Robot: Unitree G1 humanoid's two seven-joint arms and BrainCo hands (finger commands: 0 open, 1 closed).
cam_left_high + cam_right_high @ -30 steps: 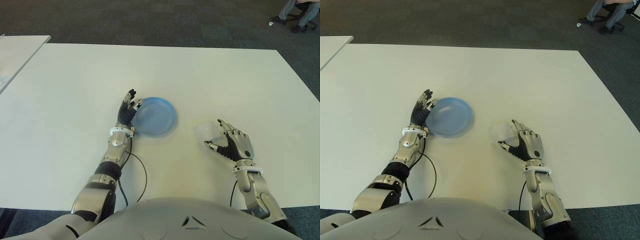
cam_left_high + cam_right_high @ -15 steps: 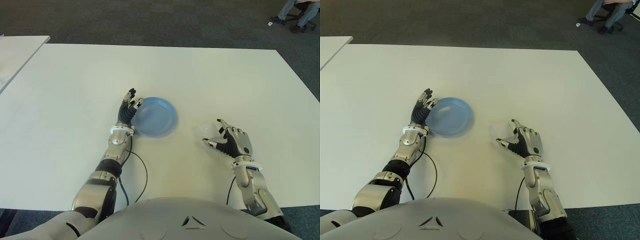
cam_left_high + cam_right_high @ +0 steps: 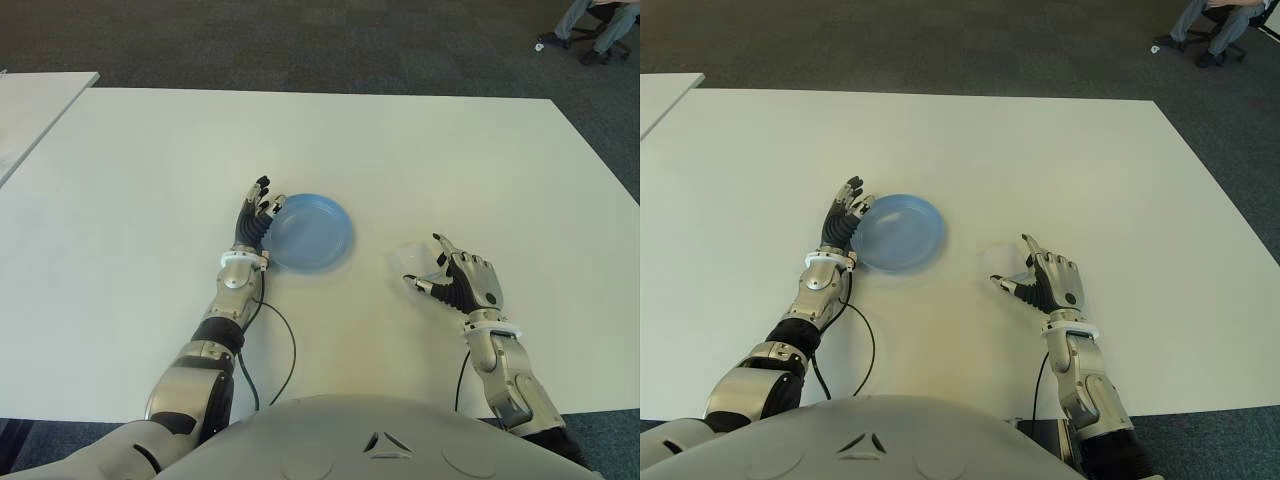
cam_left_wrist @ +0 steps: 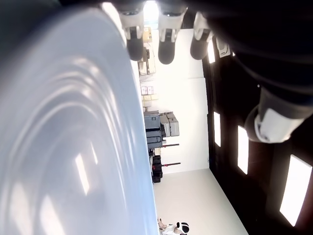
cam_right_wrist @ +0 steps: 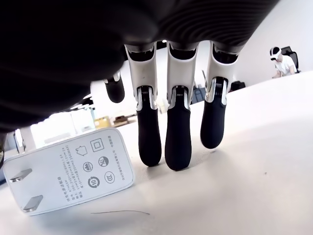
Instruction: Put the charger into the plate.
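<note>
Approach to charger, grasp pending.
My right hand (image 3: pixel 462 284) had advanced, fingers spread and empty, beside the charger (image 5: pixel 68 169) lying on the table (image 3: pixel 420 150); left hand (image 3: pixel 256 215) touched the plate (image 3: pixel 312 232), unclenched.

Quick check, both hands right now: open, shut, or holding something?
Left hand: open, fingers extended along the left rim of the blue plate, holding nothing.
Right hand: open, fingers spread beside the white charger on the table, not gripping it.
</note>
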